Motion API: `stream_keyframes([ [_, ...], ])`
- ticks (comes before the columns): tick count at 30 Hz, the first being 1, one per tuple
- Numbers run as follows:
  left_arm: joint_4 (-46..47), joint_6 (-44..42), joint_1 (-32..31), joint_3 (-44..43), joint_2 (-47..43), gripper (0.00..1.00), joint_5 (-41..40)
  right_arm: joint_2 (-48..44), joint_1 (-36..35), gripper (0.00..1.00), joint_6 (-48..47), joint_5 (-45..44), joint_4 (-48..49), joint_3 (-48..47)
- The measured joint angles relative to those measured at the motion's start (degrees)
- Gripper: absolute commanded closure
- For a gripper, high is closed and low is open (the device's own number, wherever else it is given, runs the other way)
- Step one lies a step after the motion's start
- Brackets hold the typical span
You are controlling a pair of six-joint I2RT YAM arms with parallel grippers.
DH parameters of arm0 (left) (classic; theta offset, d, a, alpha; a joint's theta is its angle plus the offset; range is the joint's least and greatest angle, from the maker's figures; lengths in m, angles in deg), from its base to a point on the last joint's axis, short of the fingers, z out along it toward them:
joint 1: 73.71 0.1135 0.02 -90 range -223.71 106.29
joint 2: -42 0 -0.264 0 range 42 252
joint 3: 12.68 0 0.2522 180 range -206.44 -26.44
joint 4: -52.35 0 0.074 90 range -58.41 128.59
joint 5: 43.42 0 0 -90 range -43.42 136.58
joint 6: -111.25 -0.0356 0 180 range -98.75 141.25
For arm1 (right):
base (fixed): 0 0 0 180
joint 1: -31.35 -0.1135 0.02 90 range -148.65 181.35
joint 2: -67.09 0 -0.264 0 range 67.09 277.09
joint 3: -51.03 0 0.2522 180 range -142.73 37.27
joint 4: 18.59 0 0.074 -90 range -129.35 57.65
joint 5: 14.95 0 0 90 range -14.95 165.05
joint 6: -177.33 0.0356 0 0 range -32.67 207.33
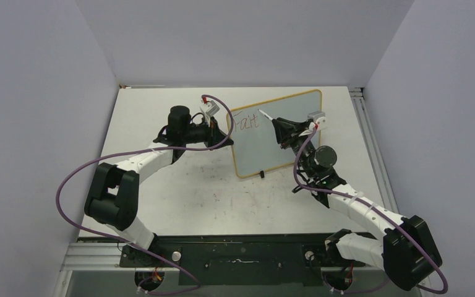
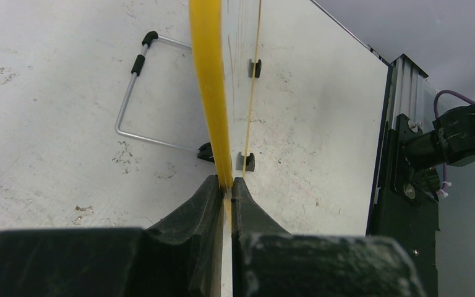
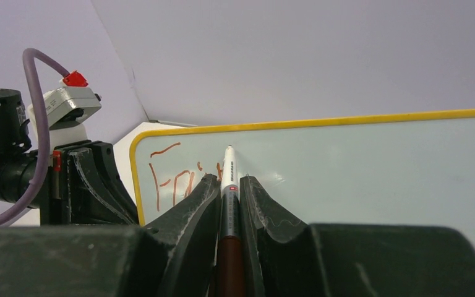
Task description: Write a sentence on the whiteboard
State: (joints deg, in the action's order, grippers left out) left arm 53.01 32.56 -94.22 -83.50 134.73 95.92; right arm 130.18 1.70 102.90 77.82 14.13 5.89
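A small, white, rectangular whiteboard [image 1: 287, 148] with rounded corners and a thin yellow wooden frame is stood upright toward the far middle of the scuffed white surface [image 1: 185, 192]. Its left edge is clamped by the closed left hand [image 2: 227, 183]. A white-tipped, brown-bodied marker [image 3: 229, 166] is gripped in the closed right hand [image 3: 229, 180], its tip held at the board's upper left. Reddish-brown handwritten letters [image 1: 246, 122], roughly "Fait", are seen just beside the tip.

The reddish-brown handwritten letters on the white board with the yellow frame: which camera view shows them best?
The top external view: the letters face the camera whole. The right wrist view sees them slanted, the right gripper hiding their end. The left wrist view sees the board edge-on.
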Motion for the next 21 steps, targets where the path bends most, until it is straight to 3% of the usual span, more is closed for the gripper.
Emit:
stream_keyframes([
  [12,-0.04,0.0,0.0,0.0,0.0,1.0,-0.02,2.05,0.04,0.95,-0.37,-0.44,1.01,0.02],
  [21,-0.04,0.0,0.0,0.0,0.0,1.0,-0.02,-1.38,0.04,0.95,0.66,-0.87,-0.39,5.88],
])
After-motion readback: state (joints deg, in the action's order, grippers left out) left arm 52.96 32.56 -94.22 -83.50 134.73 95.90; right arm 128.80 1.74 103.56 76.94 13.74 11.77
